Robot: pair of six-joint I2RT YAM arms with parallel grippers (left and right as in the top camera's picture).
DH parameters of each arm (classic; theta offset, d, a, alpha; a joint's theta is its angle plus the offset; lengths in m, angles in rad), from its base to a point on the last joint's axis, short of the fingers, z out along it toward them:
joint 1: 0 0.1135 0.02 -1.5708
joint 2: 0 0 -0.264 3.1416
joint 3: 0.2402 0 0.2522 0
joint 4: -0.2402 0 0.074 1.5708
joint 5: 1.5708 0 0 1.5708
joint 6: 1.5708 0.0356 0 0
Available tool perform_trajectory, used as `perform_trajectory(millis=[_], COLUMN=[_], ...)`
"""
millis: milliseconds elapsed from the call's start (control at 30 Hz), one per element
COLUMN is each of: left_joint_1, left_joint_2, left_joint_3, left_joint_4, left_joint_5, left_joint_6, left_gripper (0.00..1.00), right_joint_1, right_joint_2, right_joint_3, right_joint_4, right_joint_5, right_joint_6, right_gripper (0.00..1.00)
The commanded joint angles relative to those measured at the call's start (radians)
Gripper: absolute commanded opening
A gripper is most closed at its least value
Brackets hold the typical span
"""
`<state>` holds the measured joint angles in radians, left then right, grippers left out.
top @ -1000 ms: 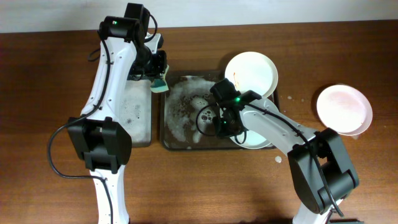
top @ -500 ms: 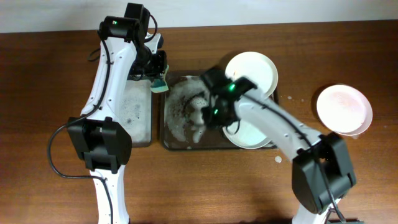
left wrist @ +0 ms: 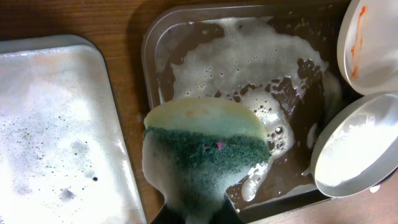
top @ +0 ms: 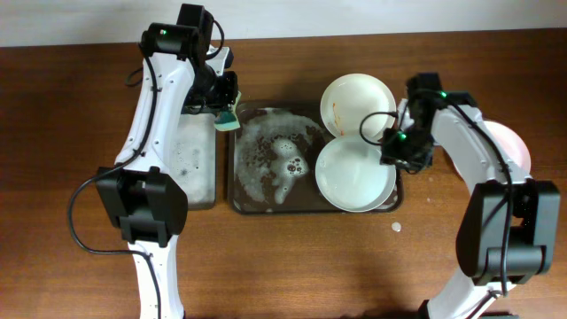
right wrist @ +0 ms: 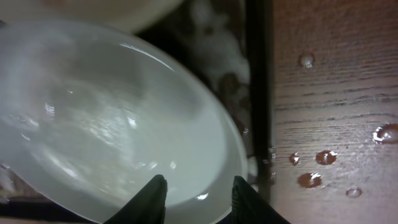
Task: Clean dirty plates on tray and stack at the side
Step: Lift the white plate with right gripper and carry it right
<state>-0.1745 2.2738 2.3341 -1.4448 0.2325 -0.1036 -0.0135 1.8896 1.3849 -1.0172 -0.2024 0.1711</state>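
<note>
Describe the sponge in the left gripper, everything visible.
The sponge has two layers: pale yellow foam above a dark green scouring pad. It is wet, soapy and bent into a curve. The left gripper pinches its upper end, jaws shut on it. It hangs at the left edge of the foamy tray, next to the narrower tray. It touches neither one.

No legible text, label, brand or number noted on round white shallow plates (top: 355,174) or wide dark foam-streaked tray (top: 236,177).
</note>
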Motion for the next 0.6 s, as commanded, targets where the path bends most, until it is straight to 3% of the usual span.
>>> perform_trajectory(millis=[0, 567], left_joint_1=[-0.001, -0.001], left_joint_2=[-0.008, -0.008], left_joint_3=[0.005, 0.005], left_joint_4=[0.01, 0.009], left_joint_5=[0.007, 0.007], left_joint_6=[0.024, 0.024], left_gripper=[0.06, 0.06], right_joint_1=[-0.034, -0.046], right_joint_2=[-0.021, -0.018], right_joint_3=[-0.079, -0.225], right_joint_4=[0.055, 0.236], right_joint_5=[-0.074, -0.08], right_joint_6=[-0.1, -0.116], right_gripper=[0.36, 0.4])
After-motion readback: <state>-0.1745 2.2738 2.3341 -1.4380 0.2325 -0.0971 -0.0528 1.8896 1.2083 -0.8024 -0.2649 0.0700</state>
